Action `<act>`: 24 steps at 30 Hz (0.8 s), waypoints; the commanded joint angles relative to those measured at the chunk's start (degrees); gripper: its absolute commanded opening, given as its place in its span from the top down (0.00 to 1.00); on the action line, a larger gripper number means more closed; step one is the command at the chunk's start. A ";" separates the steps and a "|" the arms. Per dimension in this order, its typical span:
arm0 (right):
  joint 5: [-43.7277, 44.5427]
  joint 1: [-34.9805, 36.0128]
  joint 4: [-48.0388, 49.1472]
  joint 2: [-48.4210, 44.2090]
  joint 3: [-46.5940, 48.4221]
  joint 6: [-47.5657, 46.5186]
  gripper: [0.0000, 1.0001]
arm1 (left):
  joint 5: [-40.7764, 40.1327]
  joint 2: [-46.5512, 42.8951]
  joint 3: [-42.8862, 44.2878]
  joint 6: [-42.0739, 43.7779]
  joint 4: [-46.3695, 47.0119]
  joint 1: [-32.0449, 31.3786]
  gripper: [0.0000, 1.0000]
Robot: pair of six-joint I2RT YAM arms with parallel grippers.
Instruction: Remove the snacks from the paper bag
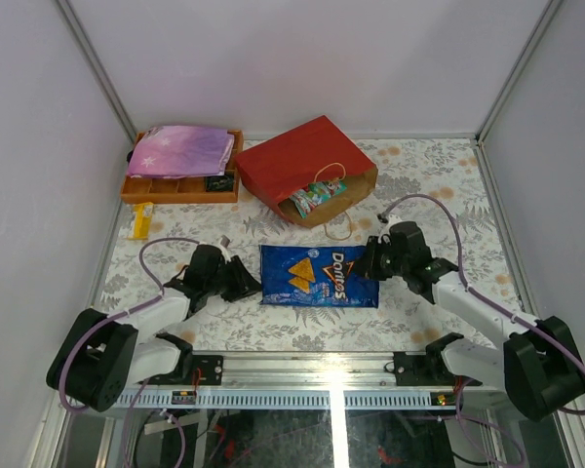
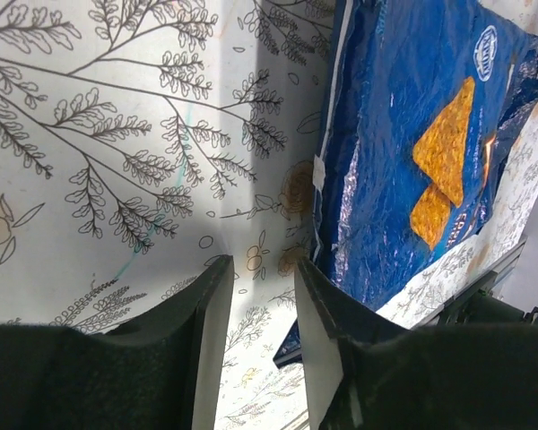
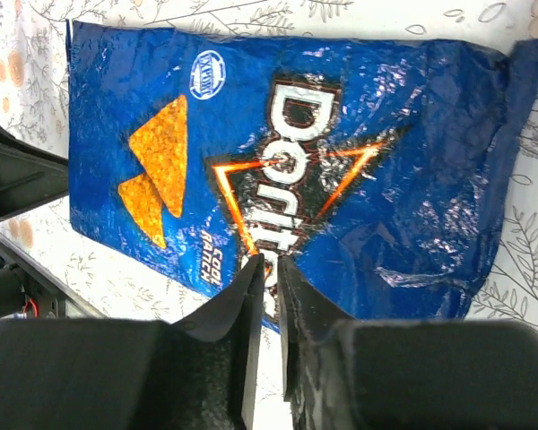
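As the right gripper [image 3: 267, 267] hovers pinched nearly together over the chip bag [image 3: 359, 143], spread it before reaching ahead for the green packet [image 1: 317, 198]

Doritos bag [image 1: 319, 276] blue w/ orange chips | paper bag [image 1: 297, 161] red | tray [image 1: 175, 192] orange | pouch [image 1: 180, 149] pink-purple | tablecloth [image 1: 448, 175] leaf print

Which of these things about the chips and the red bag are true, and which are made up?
1. The blue Doritos bag lies flat on the table. True.
2. The red paper bag stands upright. False: it lies on its side.
3. A green packet peeks out of the paper bag's opening. True.
4. The left gripper holds the Doritos bag. False: it is open beside the bag, holding nothing.
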 commanded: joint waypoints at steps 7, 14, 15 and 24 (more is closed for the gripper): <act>11.61 16.56 -2.06 10.11 13.11 -0.92 0.63 | 3.63 0.31 -1.66 2.34 10.54 4.91 0.55; 21.64 29.59 -7.10 30.60 32.01 -2.17 0.32 | 4.54 0.67 -1.99 3.52 10.17 7.49 0.60; 23.02 30.38 -8.03 33.58 34.14 -2.11 0.28 | 3.78 0.22 -2.26 3.08 9.99 7.45 0.61; 36.94 31.04 -19.09 44.53 41.54 -2.12 0.34 | 3.01 -1.23 -2.43 1.66 11.66 7.85 0.59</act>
